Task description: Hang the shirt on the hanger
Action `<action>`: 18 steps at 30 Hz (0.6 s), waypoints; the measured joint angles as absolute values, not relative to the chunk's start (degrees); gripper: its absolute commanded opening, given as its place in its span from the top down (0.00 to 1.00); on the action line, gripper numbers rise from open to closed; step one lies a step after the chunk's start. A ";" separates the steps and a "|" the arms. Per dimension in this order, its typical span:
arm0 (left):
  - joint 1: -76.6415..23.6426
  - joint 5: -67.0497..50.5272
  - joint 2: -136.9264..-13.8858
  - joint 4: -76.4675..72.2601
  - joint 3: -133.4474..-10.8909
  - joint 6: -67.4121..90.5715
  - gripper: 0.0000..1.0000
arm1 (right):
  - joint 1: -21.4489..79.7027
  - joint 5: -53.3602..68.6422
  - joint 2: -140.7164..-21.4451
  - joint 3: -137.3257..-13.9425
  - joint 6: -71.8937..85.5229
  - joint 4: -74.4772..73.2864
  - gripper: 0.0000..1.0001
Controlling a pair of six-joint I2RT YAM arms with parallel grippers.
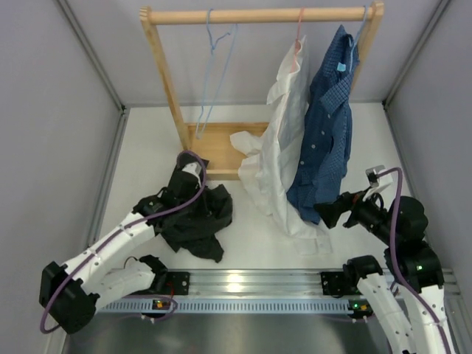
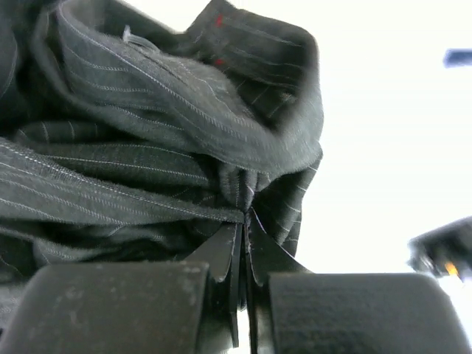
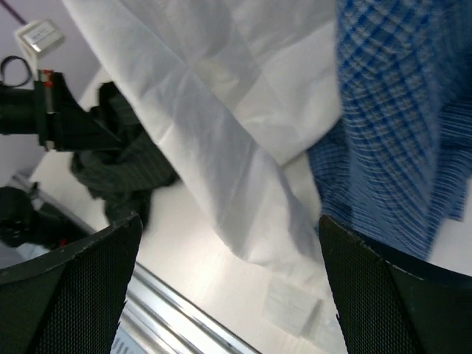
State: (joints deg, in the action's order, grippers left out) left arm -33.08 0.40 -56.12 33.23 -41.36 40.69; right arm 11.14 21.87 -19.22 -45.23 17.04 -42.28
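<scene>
The black pinstriped shirt (image 1: 193, 217) lies crumpled on the table, left of centre. My left gripper (image 1: 184, 173) sits over its middle, shut on a fold of the shirt (image 2: 147, 140); the closed fingertips (image 2: 245, 221) pinch the cloth. Small red marks show near the top of the cloth in the left wrist view. The light-blue hanger (image 1: 215, 66) hangs empty on the wooden rail, at the left. My right gripper (image 1: 328, 214) is open and empty, near the hem of the blue shirt; the black shirt (image 3: 118, 158) also shows in the right wrist view, to the left.
A wooden rack (image 1: 258, 15) stands at the back with a base board (image 1: 217, 144). A white shirt (image 1: 284, 140) on a pink hanger and a blue dotted shirt (image 1: 324, 133) hang at its right, reaching the table. A metal rail (image 1: 251, 284) runs along the near edge.
</scene>
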 measured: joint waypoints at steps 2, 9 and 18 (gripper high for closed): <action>-40.10 0.12 -54.52 30.74 -41.39 42.37 1.00 | 11.14 27.33 -19.25 -42.37 19.46 -38.04 0.01; -69.45 11.22 -54.74 17.82 -40.21 48.56 1.00 | 11.14 43.62 -21.02 -34.50 27.75 -28.27 0.01; -77.69 17.67 -58.94 7.75 -35.79 47.46 1.00 | 11.75 49.50 -22.11 -39.13 22.00 -34.09 0.15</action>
